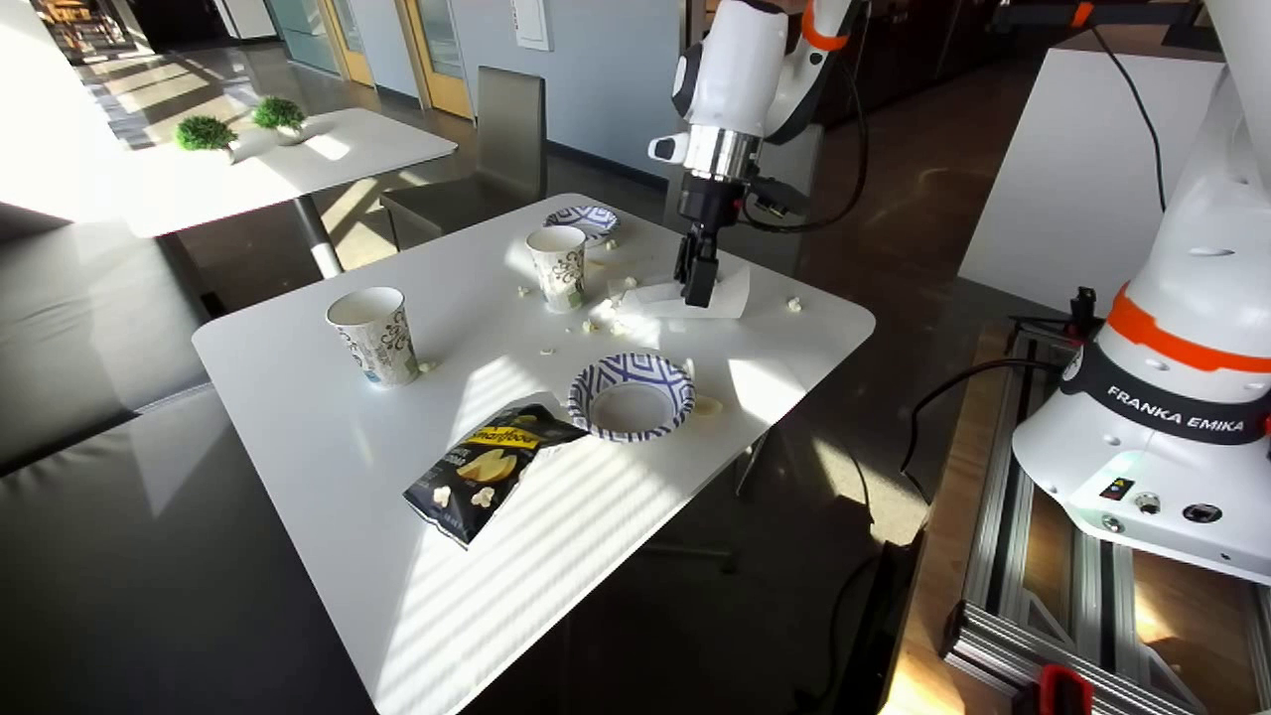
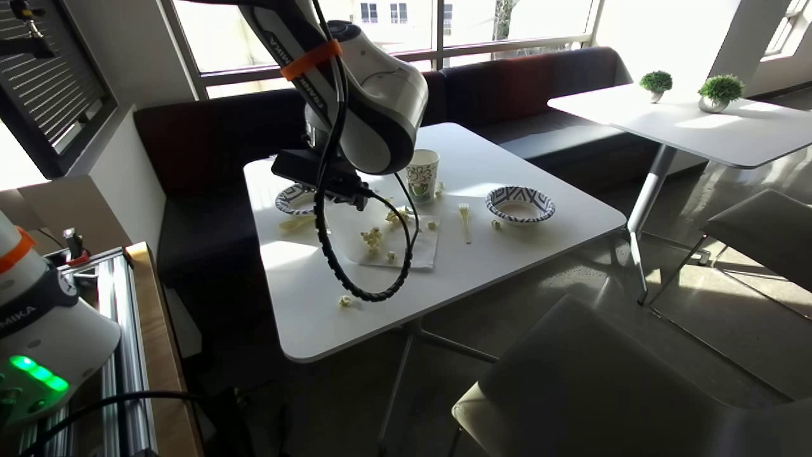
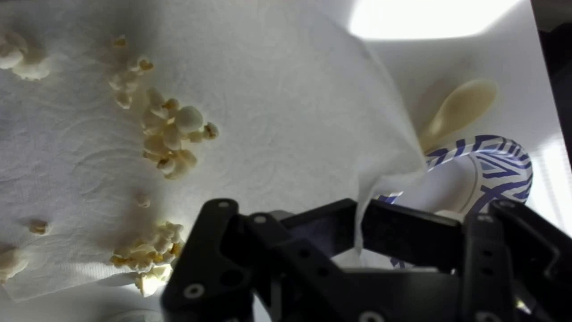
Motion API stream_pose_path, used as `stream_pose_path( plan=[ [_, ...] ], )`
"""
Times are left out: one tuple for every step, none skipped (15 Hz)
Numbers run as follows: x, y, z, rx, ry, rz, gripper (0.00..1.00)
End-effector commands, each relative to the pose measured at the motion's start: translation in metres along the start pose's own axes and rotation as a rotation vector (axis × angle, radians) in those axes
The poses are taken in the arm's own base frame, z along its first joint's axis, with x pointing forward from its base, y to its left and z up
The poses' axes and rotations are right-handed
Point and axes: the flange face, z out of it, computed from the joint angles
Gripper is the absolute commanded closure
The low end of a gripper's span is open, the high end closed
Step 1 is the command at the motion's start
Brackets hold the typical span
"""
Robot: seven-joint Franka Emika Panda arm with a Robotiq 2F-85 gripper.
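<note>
The table [image 1: 457, 298] is spread across the middle of an exterior view. On it, just above and right of centre, a white napkin [image 1: 655, 302] is seen, its visible length laid left to right. In the wrist view the left and upper centre are filled by it; as it is cut off at the top and left, its full long axis cannot be told. Its right edge is slanted down to the right, then gathered inward toward the lower centre. There a fold is pinched by the gripper [image 3: 359, 229], closed but for the fold's thickness; the rest is spread to the gripper's upper left. At the lower right a patterned bowl [image 3: 505, 179] is partly hidden; above it a pale spoon [image 3: 467, 105] is angled toward the upper right. Popcorn [image 3: 172, 129] is scattered over the napkin's left part.
</note>
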Motion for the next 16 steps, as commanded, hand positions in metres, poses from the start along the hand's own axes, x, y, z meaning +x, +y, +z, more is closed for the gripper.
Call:
stream_pose_path(
  plan=[
    [0.009,-0.004,0.011,0.022,-0.049,0.008,1.00],
    [0.009,-0.004,0.013,0.022,-0.052,0.013,0.88],
    [0.009,-0.005,0.015,0.020,-0.057,0.015,0.87],
    [0.009,-0.005,0.016,0.022,-0.058,0.018,0.83],
    [0.008,-0.004,0.017,0.021,-0.058,0.021,0.83],
    [0.006,-0.004,0.016,0.028,-0.050,0.024,0.88],
    [0.004,-0.003,0.016,0.025,-0.050,0.030,0.89],
    [0.003,-0.003,0.015,0.023,-0.048,0.033,0.95],
    [0.002,-0.002,0.014,0.022,-0.047,0.036,0.93],
    [0.001,-0.003,0.013,0.020,-0.047,0.037,0.92],
    [0.001,-0.003,0.013,0.013,-0.053,0.040,0.94],
    [0.001,-0.006,0.014,-0.010,-0.073,0.044,0.90],
    [0.001,-0.010,0.015,-0.025,-0.089,0.050,0.87],
    [0.001,-0.017,0.016,-0.044,-0.109,0.049,0.78],
    [0.002,-0.024,0.018,-0.046,-0.120,0.048,0.75],
    [0.004,-0.031,0.020,-0.063,-0.141,0.046,0.74]
  ],
)
